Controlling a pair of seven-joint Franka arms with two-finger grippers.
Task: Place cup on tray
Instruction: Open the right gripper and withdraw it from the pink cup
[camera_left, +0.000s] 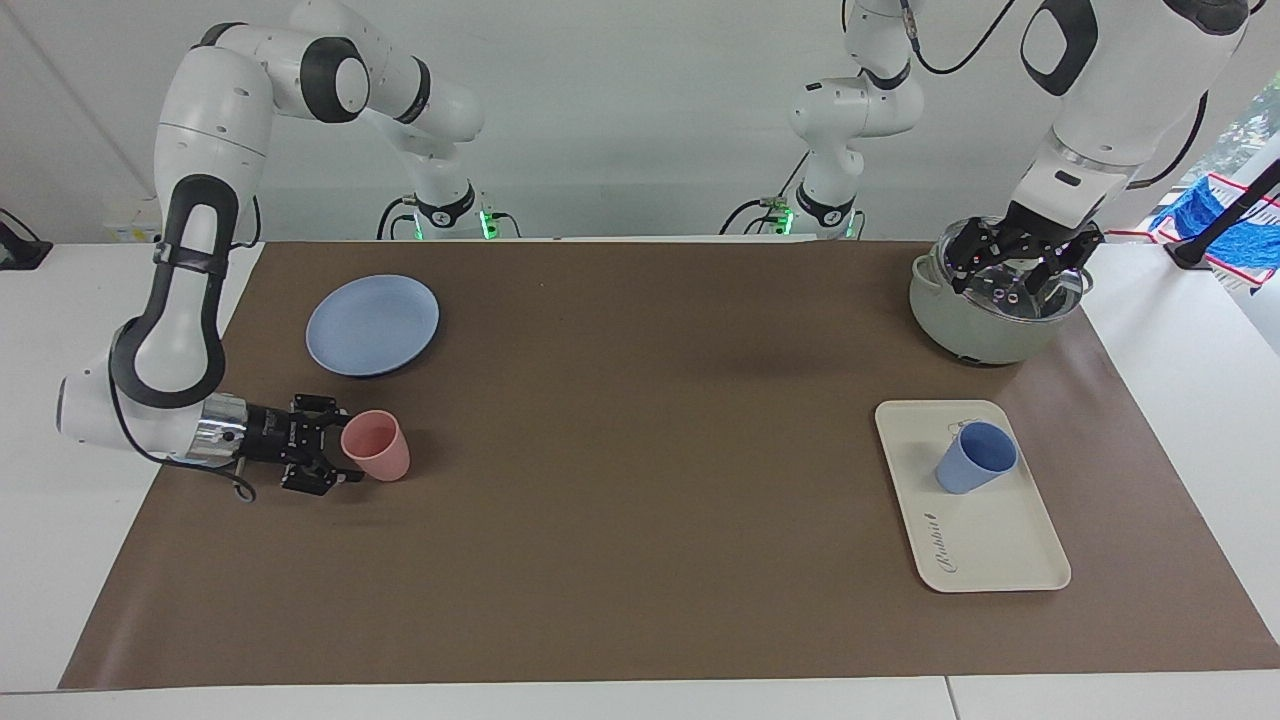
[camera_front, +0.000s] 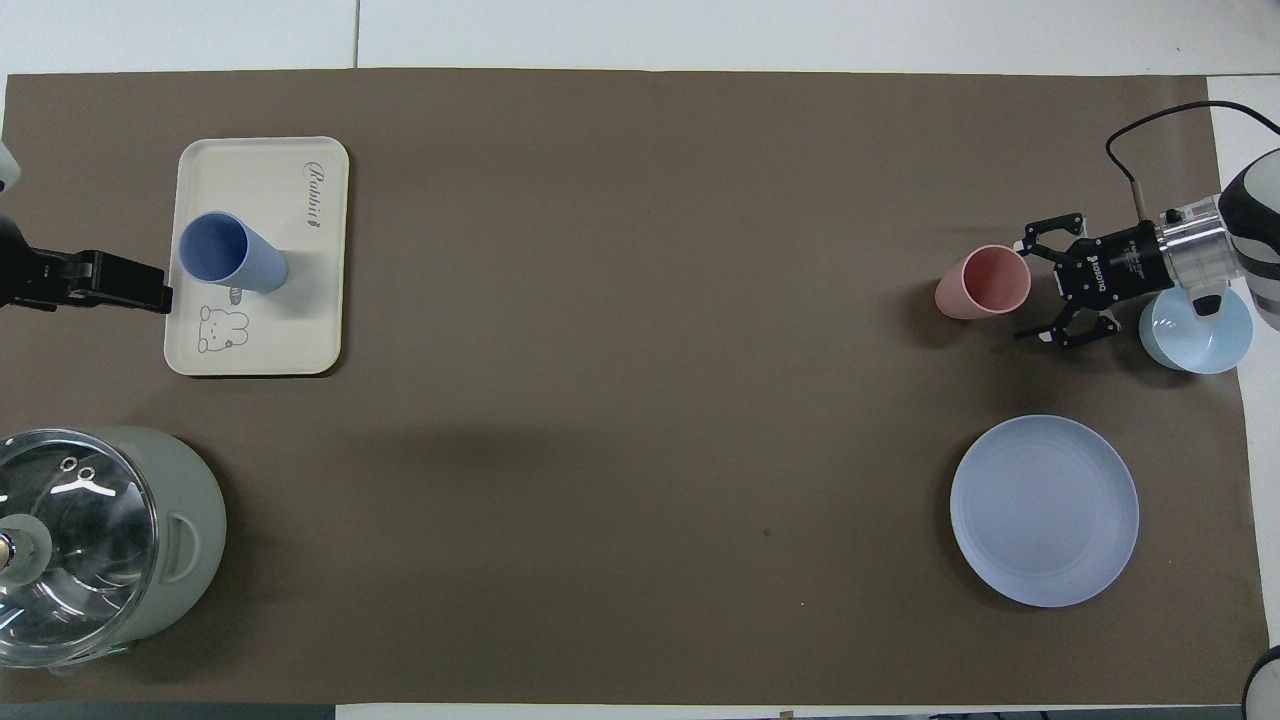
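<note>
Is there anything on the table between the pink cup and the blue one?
No, only bare brown mat lies between pink cup and blue cup, as the overhead view shows.

The cup stood upright on the tray, toward the left arm's end of the counter. Nearer to the robots than the tray sat a lidded pot. Toward the right arm's end stood a tumbler, with a bowl beside it and a plate nearer to the robots.

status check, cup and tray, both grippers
Left gripper high up near tray. Right gripper open beside pink cup. Blue cup upright on tray. Nothing in the way.
</note>
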